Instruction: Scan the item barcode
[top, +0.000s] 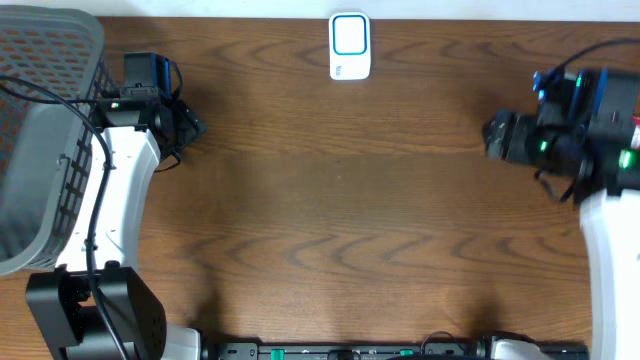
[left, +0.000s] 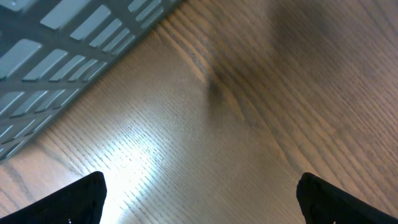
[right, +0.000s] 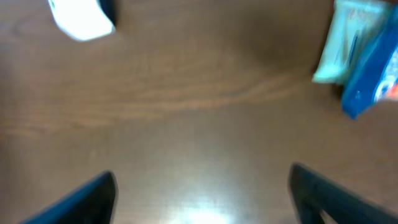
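The white barcode scanner (top: 349, 45) with a blue-edged window lies at the table's far edge in the middle. It shows blurred at the top left of the right wrist view (right: 81, 18). A blue packet and a separate pale green one lie at the right edge of that view, too blurred to show a barcode; neither shows clearly from overhead. My right gripper (top: 492, 135) (right: 202, 174) hangs open over bare wood, apart from all three. At the far left, beside the basket, my left gripper (top: 190, 128) (left: 200, 180) is open over bare table, with nothing between its fingers.
A grey mesh basket (top: 40, 130) fills the left edge of the table, and its lattice wall (left: 56, 43) shows in the left wrist view. Black cables run along the left arm. A dark rail lines the near edge (top: 350, 350).
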